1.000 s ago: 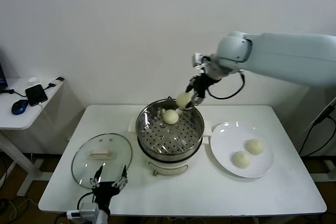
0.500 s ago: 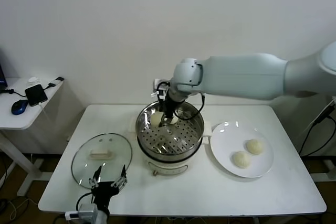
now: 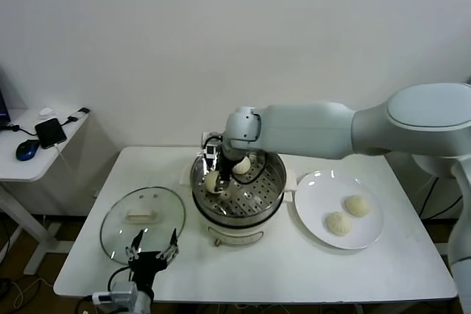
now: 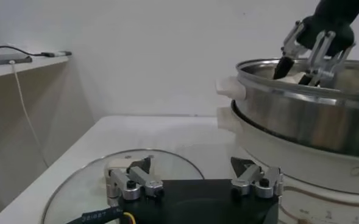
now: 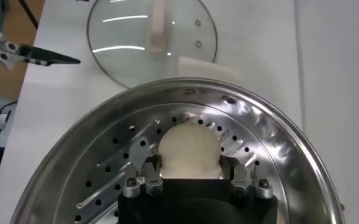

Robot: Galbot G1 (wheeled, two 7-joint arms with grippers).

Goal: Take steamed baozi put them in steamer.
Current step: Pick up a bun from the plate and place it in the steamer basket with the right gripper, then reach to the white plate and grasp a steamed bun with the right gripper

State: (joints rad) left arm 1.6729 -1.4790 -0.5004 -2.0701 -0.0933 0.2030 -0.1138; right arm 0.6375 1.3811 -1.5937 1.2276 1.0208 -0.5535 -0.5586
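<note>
**Bun at the release point, risk of sticking to the jaws**

The steamer (image 3: 238, 189) holds two steamed baozi; two more wait on the white plate (image 3: 316, 215). The right gripper (image 3: 214, 176) is down in the pot, its fingers loosely flanking a baozi (image 5: 189, 151) resting on the perforated tray; whether they grip it I cannot tell. Soft dough may cling and lift out, or roll against its neighbour (image 3: 241, 165). The left gripper (image 4: 192, 181) hangs open over the glass lid (image 3: 118, 218)

A lab-style test room dressed as a kitchen corner: a plain white wall, a bare white surface (image 3: 412, 270) carrying only a steamer (image 3: 239, 189), a glass lid (image 3: 143, 215) and a white plate (image 3: 316, 215). Beyond the left jaws stands a side desk (image 3: 18, 163) with a computer mouse (image 3: 27, 150), a black device (image 3: 51, 132) and trailing cables.
</note>
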